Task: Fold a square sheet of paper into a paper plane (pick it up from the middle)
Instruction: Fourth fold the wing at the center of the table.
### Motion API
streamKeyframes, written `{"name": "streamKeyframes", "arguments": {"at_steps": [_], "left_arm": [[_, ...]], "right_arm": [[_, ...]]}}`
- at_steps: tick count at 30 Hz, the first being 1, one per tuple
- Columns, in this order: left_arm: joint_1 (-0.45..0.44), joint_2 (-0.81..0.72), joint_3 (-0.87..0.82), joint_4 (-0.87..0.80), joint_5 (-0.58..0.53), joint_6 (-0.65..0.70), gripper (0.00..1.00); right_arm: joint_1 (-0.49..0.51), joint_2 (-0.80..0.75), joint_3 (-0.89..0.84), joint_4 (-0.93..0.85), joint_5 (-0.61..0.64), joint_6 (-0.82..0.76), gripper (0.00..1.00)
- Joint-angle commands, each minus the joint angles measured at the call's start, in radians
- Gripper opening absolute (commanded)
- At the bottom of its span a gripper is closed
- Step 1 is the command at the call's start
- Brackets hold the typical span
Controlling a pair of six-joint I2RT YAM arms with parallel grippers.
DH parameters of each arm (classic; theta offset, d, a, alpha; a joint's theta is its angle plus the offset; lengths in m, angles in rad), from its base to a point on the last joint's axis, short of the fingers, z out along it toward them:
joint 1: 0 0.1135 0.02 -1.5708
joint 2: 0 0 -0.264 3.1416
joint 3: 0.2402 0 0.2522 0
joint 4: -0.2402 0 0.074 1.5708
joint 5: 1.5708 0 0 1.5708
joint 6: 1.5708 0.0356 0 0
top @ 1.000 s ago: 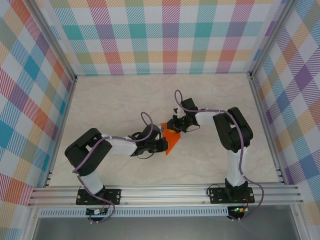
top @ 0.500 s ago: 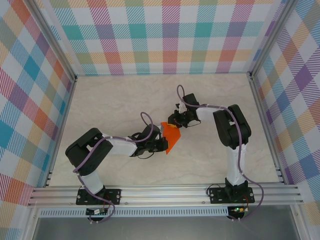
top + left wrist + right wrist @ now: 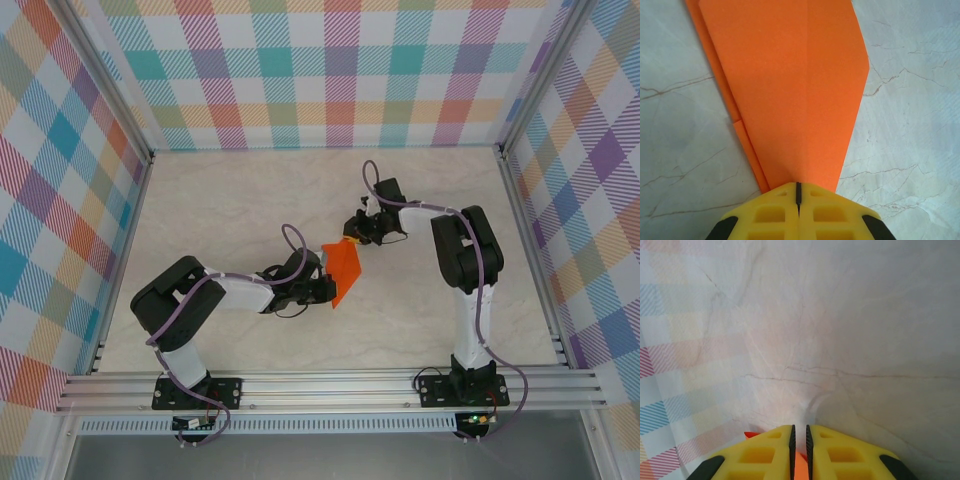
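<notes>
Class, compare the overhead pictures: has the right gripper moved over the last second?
Yes. The right gripper has moved toward the checked back wall and slightly to the picture's right, ending at the orange paper's far corner.

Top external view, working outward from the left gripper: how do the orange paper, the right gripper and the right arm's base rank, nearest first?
1. folded orange paper: pinched in the shut left gripper, fanning out just past its fingertips.
2. right gripper: at the paper's far corner, toward the back wall.
3. right arm's base: on the near rail, right side, clearly farthest.
</notes>
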Motion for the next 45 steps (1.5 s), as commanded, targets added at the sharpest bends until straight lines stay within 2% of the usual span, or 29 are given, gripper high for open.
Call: {"name": "streamKeyframes", "arguments": {"at_steps": [1,10,15,21,25,29,33,37,45], "left_arm": [[0.0,0.05,-0.084,-0.329,-0.027,0.056,0.0],[0.001,-0.055,-0.112,-0.422,0.041,0.146,0.0],[0.001,-0.088,-0.113,-0.454,0.056,0.178,0.0],[0.001,-0.098,-0.114,-0.444,0.065,0.179,0.0],[0.0,-0.099,-0.112,-0.442,0.067,0.179,0.0],[0.0,-0.09,-0.111,-0.442,0.053,0.18,0.0],[0.001,-0.077,-0.124,-0.425,0.052,0.173,0.0],[0.0,-0.075,-0.133,-0.421,0.055,0.174,0.0],[0.0,-0.081,-0.138,-0.43,0.048,0.179,0.0]], "right_arm": [[-0.019,-0.079,0.009,-0.042,0.036,-0.048,0.17],[-0.006,-0.308,-0.234,0.041,-0.075,0.009,0.18],[0.082,-0.39,-0.361,0.075,-0.065,0.064,0.13],[0.209,-0.353,-0.393,0.081,-0.029,0.117,0.1],[0.24,-0.303,-0.395,0.104,-0.004,0.144,0.1],[0.24,-0.237,-0.381,0.11,0.01,0.142,0.1],[0.24,-0.216,-0.337,0.021,0.125,0.106,0.1],[0.234,-0.234,-0.294,-0.035,0.188,0.082,0.12],[0.158,-0.181,-0.229,-0.048,0.2,0.057,0.13]]}}
